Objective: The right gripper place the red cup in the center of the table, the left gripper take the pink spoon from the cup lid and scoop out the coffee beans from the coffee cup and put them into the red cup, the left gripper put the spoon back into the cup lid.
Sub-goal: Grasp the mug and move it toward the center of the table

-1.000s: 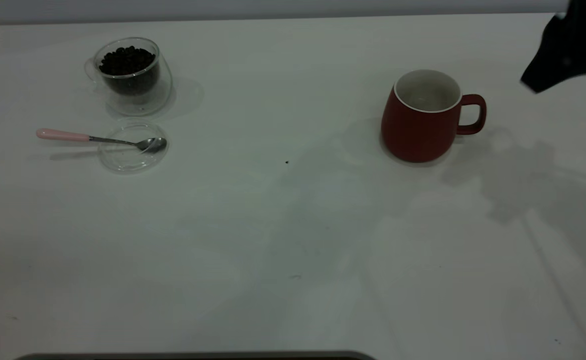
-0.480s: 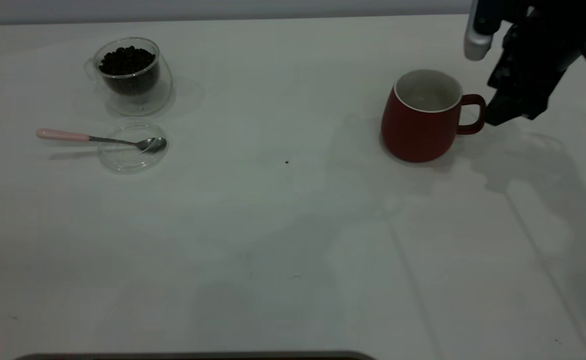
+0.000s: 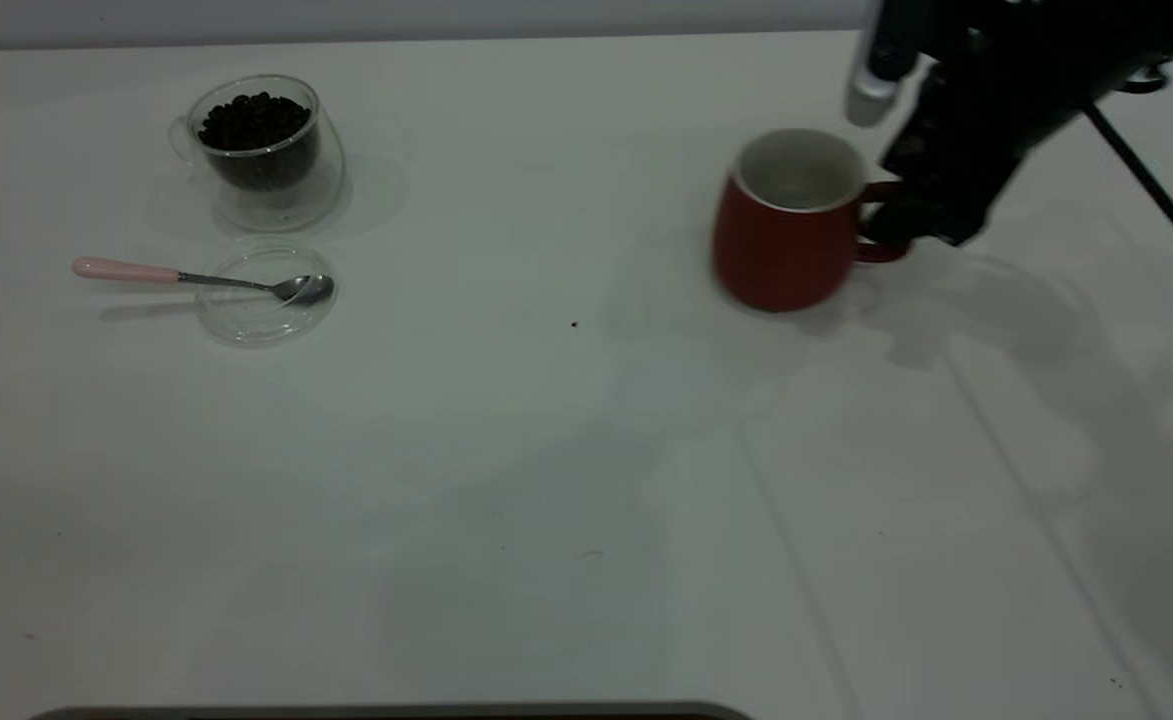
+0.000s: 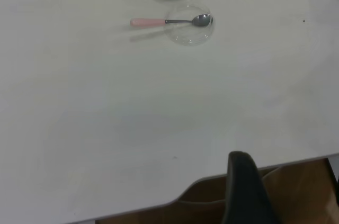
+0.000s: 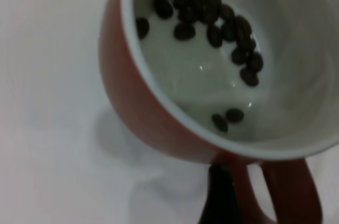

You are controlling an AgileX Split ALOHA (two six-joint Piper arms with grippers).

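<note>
while right claw (image 3: 896, 225) grips one red cup (image 3: 786, 240), one pink spoon (image 3: 201, 279) lies.

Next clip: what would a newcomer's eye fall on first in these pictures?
First the red cup right of the table's middle, with the black right gripper at its handle; the right wrist view shows a few dark beans already inside the cup. Next, on the far left, the coffee cup heaped with coffee beans, and just in front of it the pink spoon with its bowl resting in the cup lid.
</note>
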